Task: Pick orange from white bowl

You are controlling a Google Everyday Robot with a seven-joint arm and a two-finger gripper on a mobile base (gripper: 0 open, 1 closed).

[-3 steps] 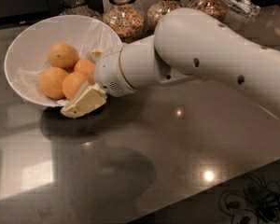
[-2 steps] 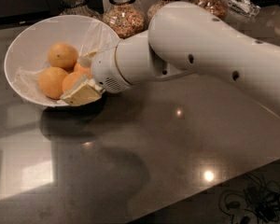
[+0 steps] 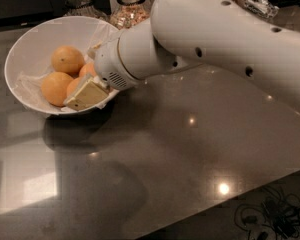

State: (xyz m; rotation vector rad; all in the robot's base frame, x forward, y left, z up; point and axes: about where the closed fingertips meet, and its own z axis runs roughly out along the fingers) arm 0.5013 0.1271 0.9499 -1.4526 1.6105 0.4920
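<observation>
Gripper [image 3: 85,95] sits inside the white bowl [image 3: 25,49], just beside an orange [image 3: 73,85]; I cannot tell its grip.

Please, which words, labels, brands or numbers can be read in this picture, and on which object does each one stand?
None can be read. The white bowl, the oranges, the glass jars, the arm and the gripper, which is inside the bowl at its right side, carry no legible text.
</observation>
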